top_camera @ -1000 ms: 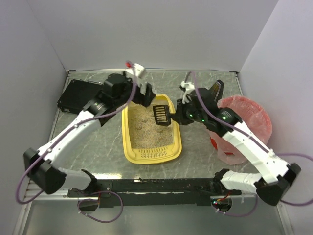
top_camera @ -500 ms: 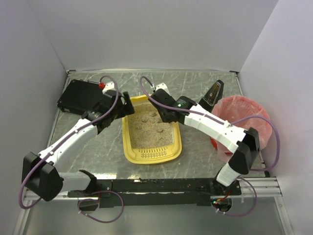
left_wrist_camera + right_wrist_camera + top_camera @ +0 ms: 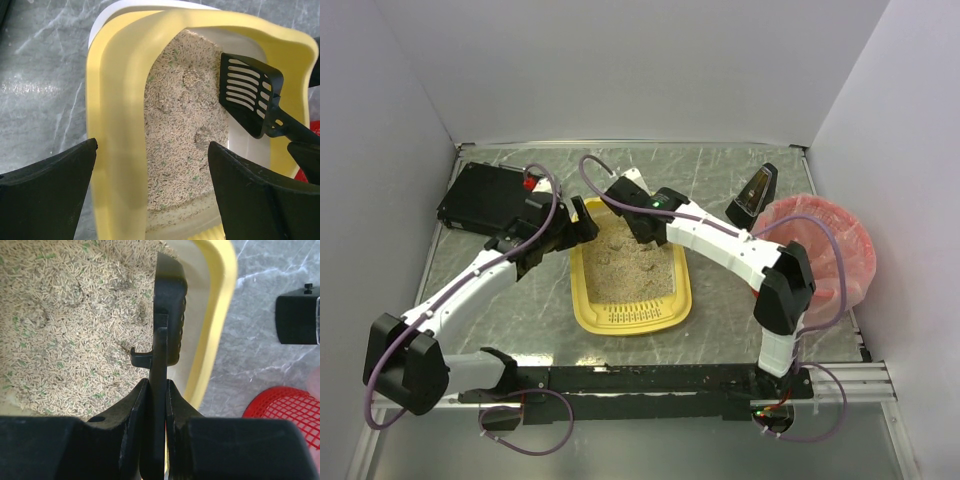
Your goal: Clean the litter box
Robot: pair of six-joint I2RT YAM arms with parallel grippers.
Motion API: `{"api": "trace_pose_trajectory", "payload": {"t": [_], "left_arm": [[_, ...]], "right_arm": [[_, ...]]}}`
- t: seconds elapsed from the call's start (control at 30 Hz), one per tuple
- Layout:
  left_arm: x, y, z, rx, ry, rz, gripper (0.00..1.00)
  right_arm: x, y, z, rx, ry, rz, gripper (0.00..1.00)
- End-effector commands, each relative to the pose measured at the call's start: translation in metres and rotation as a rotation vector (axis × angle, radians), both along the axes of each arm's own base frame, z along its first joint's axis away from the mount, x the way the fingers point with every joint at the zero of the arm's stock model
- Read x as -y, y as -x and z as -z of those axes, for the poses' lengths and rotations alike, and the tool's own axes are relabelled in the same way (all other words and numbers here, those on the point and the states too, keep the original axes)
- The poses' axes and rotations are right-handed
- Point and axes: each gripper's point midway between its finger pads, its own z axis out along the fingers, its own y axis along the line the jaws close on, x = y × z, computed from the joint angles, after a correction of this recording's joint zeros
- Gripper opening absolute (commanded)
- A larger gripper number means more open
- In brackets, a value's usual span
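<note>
The right end effector (image 3: 157, 385) is clamped on the handle of a black slotted scoop (image 3: 168, 315), whose blade runs straight ahead of the fingers, edge-on. Below and to the blade's left lies the litter (image 3: 65, 315) of the litter box (image 3: 220, 315), whose yellow wall is just to the right. The left end effector (image 3: 152, 145) stands open astride the opposite wall. By my judgement the right arm digs, going leftward.
</note>
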Motion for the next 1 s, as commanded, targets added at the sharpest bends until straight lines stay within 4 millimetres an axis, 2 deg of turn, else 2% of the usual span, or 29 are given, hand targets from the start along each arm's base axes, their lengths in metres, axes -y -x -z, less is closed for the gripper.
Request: {"api": "trace_pose_trajectory", "payload": {"t": [0.0, 0.1, 0.2, 0.3, 0.43, 0.63, 0.97], "left_arm": [[-0.006, -0.005, 0.002, 0.0, -0.015, -0.034, 0.97], [-0.009, -0.004, 0.013, -0.015, -0.045, -0.026, 0.97], [-0.001, -0.002, 0.026, -0.045, -0.018, 0.027, 0.97], [0.005, -0.002, 0.027, -0.055, -0.001, 0.056, 0.97], [0.002, -0.003, 0.027, -0.045, -0.012, 0.044, 0.97], [0.004, -0.002, 0.038, -0.07, -0.002, 0.05, 0.97], [0.017, 0.002, 0.048, -0.099, 0.042, 0.104, 0.97]], "right_arm": [[-0.005, -0.002, -0.006, 0.004, 0.002, 0.0, 0.0], [-0.01, -0.004, -0.003, -0.009, 0.005, -0.01, 0.0], [-0.021, -0.002, 0.006, -0.058, -0.022, -0.042, 0.0], [-0.034, -0.002, 0.008, -0.095, -0.062, -0.065, 0.0], [-0.048, -0.002, 0.002, -0.13, -0.109, -0.091, 0.0], [-0.042, 0.001, 0.015, -0.268, -0.164, -0.02, 0.0], [-0.054, 0.023, 0.015, -0.413, -0.346, -0.032, 0.0]]}}
